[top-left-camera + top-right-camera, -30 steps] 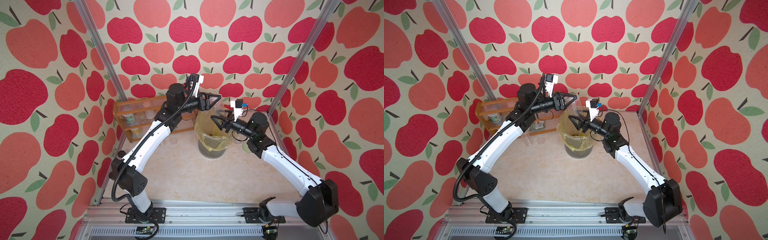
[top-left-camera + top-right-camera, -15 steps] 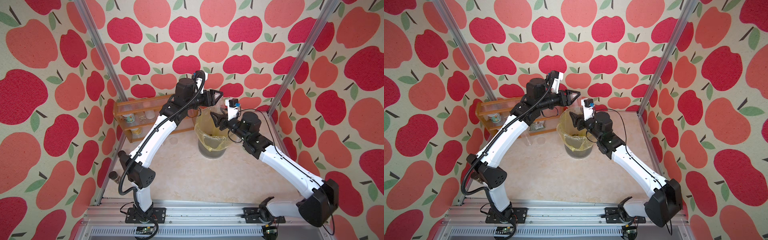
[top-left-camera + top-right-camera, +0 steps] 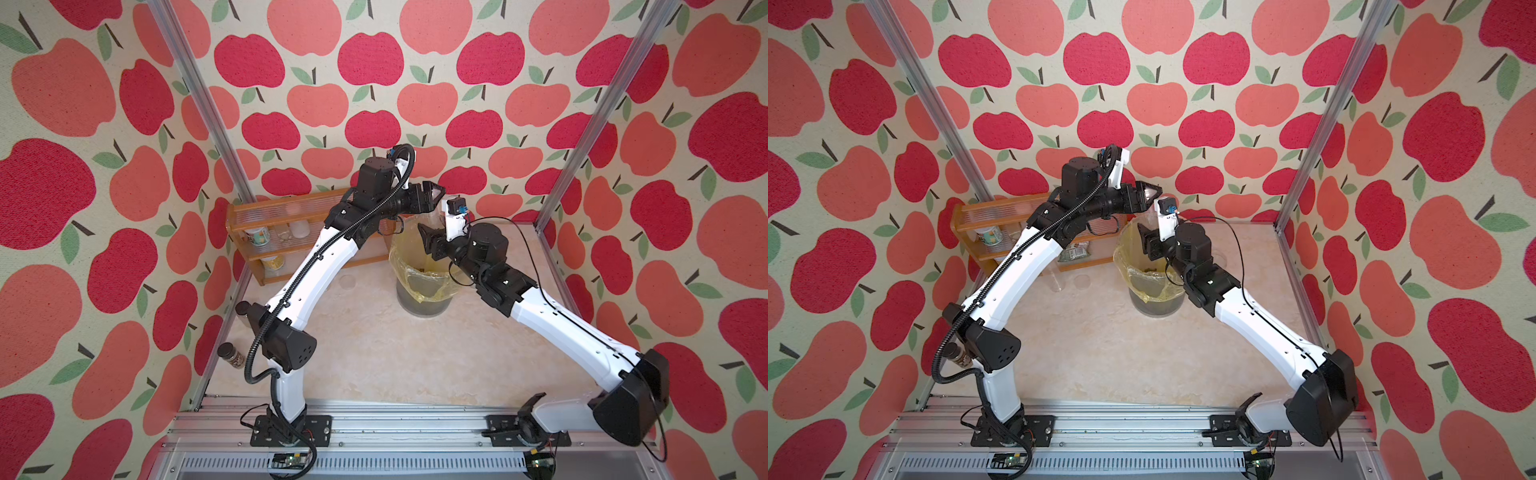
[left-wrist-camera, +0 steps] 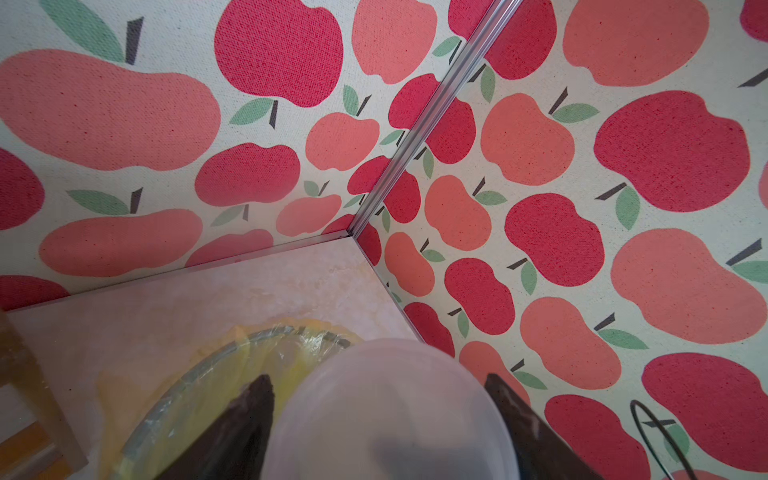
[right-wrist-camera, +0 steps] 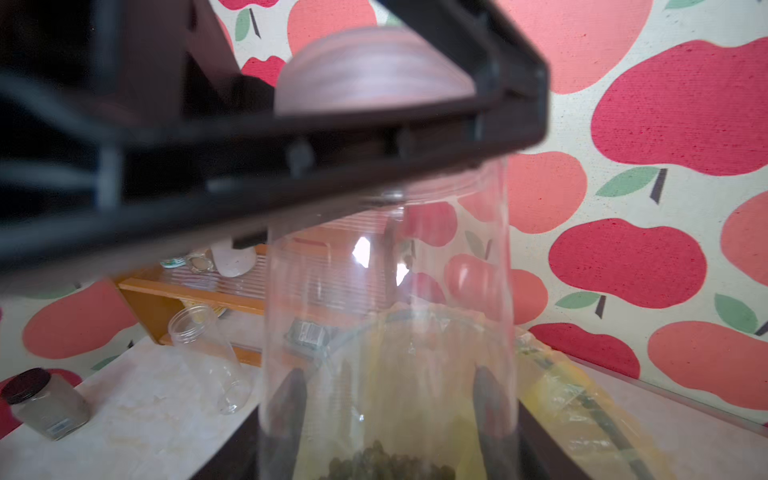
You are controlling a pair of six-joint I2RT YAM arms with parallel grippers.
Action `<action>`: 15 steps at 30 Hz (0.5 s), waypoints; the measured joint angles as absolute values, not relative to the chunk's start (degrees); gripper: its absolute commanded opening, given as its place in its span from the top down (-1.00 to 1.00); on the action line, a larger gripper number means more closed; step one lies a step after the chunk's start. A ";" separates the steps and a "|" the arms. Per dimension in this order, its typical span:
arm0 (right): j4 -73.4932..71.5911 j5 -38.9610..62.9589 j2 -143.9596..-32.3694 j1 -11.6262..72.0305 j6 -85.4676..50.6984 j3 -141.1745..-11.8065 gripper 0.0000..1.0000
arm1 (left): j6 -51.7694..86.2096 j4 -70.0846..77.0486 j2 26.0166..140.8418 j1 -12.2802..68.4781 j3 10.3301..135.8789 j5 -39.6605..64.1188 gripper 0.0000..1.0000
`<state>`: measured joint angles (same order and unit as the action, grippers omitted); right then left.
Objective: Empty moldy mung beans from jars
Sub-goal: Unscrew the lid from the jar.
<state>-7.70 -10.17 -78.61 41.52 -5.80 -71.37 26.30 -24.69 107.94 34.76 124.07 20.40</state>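
**Jar and lid apart over the bin**

Nearest the rail is bare marbled tabletop [image 3: 374, 365]. At the left wall, by the left arm's elbow, a small brown jar [image 3: 230, 356] with a dark lid stands upright, well apart from the work.

Mid-table is a clear bin [image 3: 422, 305] lined with a yellow bag [image 3: 401, 257]. Both arms meet above it.

The right gripper [image 5: 388, 374] is clamped on a clear jar [image 5: 386, 270], one finger on each side of its wall. The mung beans [image 5: 386, 463] are a small dark olive heap inside that jar, at the end by the fingers. The jar hangs over the bin's mouth, and the bag shows through its wall. In both top views the jar is too clear to make out.

The left gripper [image 4: 376, 377] sits just past the jar's threaded end, with a frosted round lid [image 4: 386, 424] between its fingers. I cannot tell whether they press on it or only flank it.

Farther back, a lidless clear jar [image 5: 208, 357] is on the table beside the wooden rack [image 3: 286, 199], with a round clear lid [image 3: 347, 282] lying flat nearby. Printed cans [image 3: 257, 236] sit on the rack's shelves. Behind are apple-print walls [image 3: 374, 62].
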 measured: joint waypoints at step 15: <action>-5.93 1.63 -78.28 31.79 -17.17 -70.67 0.23 | 25.61 -12.67 99.42 33.28 108.40 20.51 -0.97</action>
<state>-5.93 1.63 -78.28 31.79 -17.17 -70.67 25.61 -12.67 99.42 33.28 108.40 20.51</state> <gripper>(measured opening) 0.664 0.978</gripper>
